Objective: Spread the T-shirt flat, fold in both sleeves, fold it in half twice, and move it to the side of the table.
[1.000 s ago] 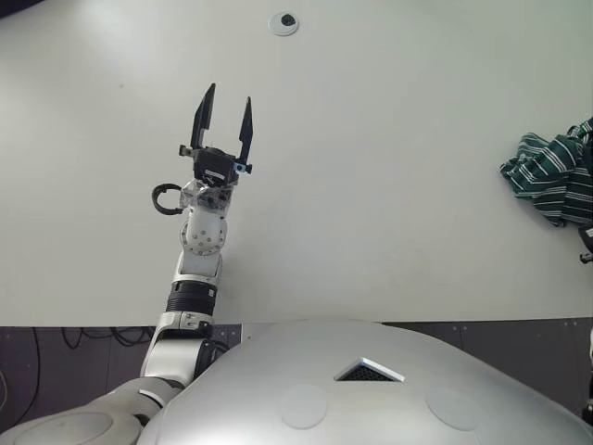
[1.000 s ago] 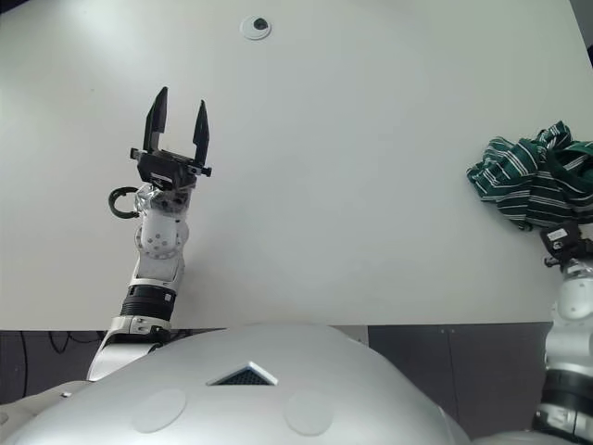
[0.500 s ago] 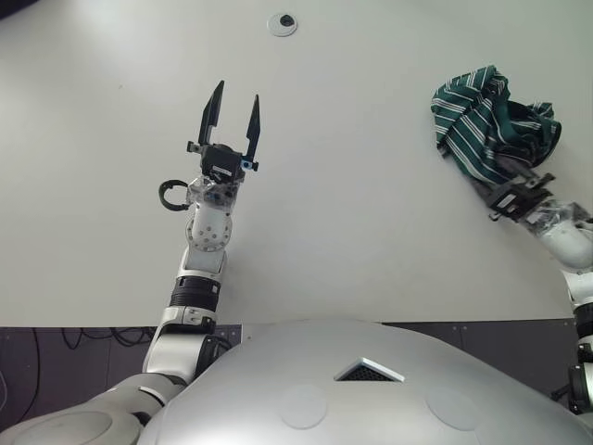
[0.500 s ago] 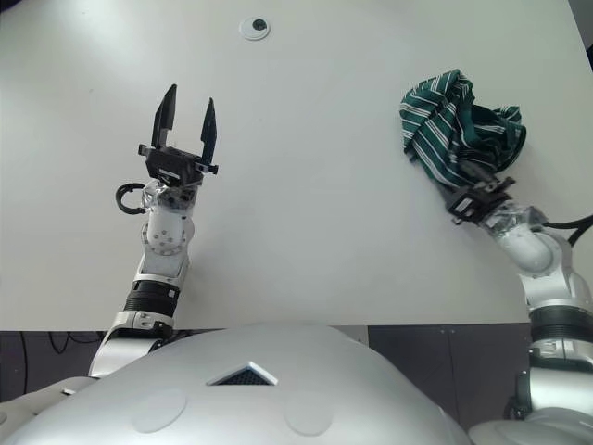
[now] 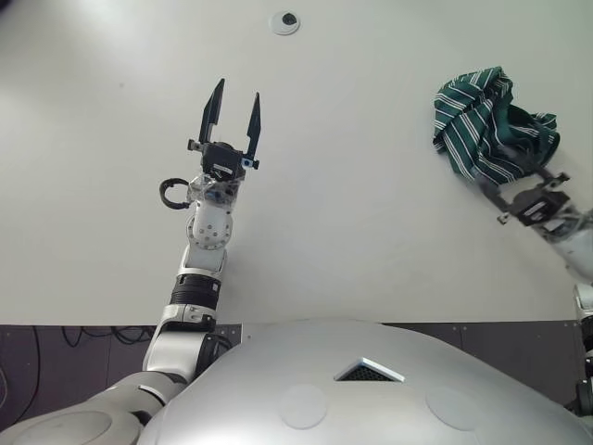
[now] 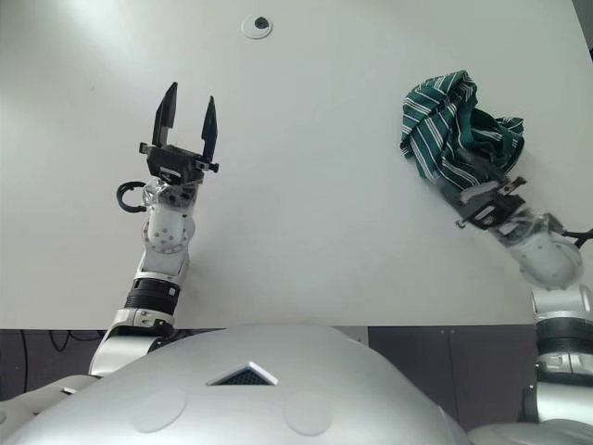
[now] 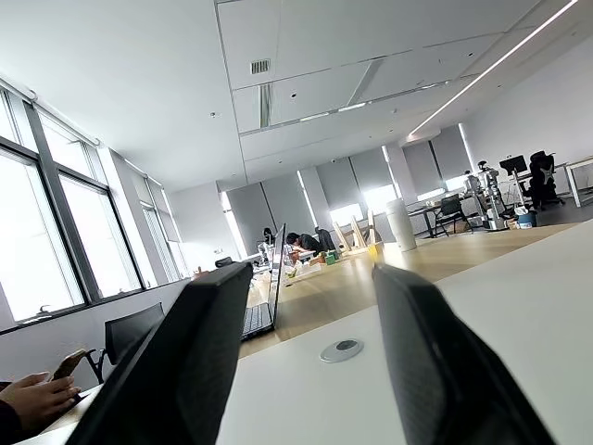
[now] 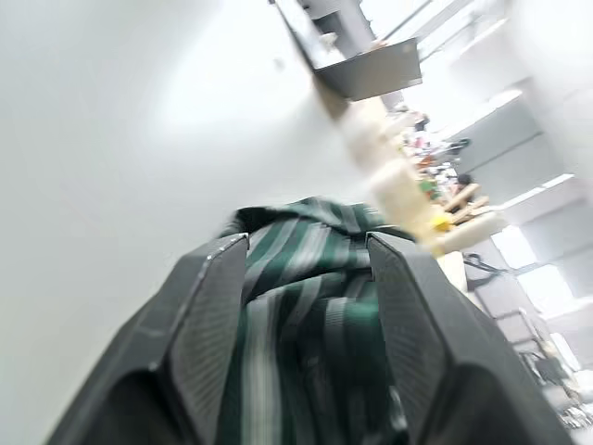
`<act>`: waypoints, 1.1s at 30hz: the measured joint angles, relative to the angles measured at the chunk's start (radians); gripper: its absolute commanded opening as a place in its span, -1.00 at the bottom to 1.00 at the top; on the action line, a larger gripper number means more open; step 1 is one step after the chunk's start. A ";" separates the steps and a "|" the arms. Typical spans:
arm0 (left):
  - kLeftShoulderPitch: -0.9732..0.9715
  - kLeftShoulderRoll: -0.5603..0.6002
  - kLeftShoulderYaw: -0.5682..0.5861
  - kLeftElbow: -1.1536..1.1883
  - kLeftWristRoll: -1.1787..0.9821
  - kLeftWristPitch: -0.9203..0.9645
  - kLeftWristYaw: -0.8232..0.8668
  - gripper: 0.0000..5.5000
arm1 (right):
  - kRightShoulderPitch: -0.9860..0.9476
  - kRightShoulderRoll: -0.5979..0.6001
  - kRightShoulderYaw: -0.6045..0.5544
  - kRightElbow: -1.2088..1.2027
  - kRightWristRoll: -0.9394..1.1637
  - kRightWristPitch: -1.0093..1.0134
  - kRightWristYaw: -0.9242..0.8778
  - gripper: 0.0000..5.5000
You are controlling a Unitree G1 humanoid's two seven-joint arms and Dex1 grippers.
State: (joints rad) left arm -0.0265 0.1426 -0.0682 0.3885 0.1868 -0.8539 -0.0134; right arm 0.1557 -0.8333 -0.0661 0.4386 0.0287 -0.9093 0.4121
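Note:
The green T-shirt with white stripes [image 5: 484,125] lies crumpled in a heap on the white table [image 5: 371,213], at the far right. My right gripper [image 5: 508,176] sits at the heap's near edge, open. Its fingers [image 8: 208,315] stand wide apart, with striped cloth [image 8: 306,278] between and beyond them. The fingertips are partly buried in the folds. My left gripper [image 5: 235,93] is held up over the left middle of the table, open with nothing between its fingers [image 7: 195,362], far from the shirt.
A round grommet [image 5: 284,22] is set into the table at the far middle. The table's near edge [image 5: 306,324] runs just in front of me. Bare tabletop stretches between the two arms.
A second ago the shirt was bunched at the right edge; my right gripper carried it farther onto the table. Since half a second ago that gripper has drawn back slightly. The left arm barely moved.

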 measured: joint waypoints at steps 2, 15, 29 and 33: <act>-0.001 0.000 0.000 0.003 0.003 -0.001 0.004 -0.15 | -0.040 0.005 -0.026 0.004 0.019 0.031 -0.015 -0.15; -0.020 0.004 -0.001 0.039 0.011 -0.004 0.025 -0.15 | -0.306 0.083 0.022 0.281 -0.191 0.474 -0.190 -0.15; 0.004 -0.018 0.034 -0.189 -0.692 0.517 -0.279 -0.15 | -0.540 0.277 0.311 0.417 -0.218 0.038 0.174 -0.15; 0.078 0.036 -0.007 -0.279 -0.658 0.652 -0.357 -0.15 | -0.515 0.293 0.335 0.425 -0.149 -0.041 0.257 -0.15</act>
State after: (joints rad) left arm 0.0512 0.1790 -0.0752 0.1094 -0.4715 -0.2021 -0.3701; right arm -0.3589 -0.5400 0.2693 0.8638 -0.1207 -0.9503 0.6692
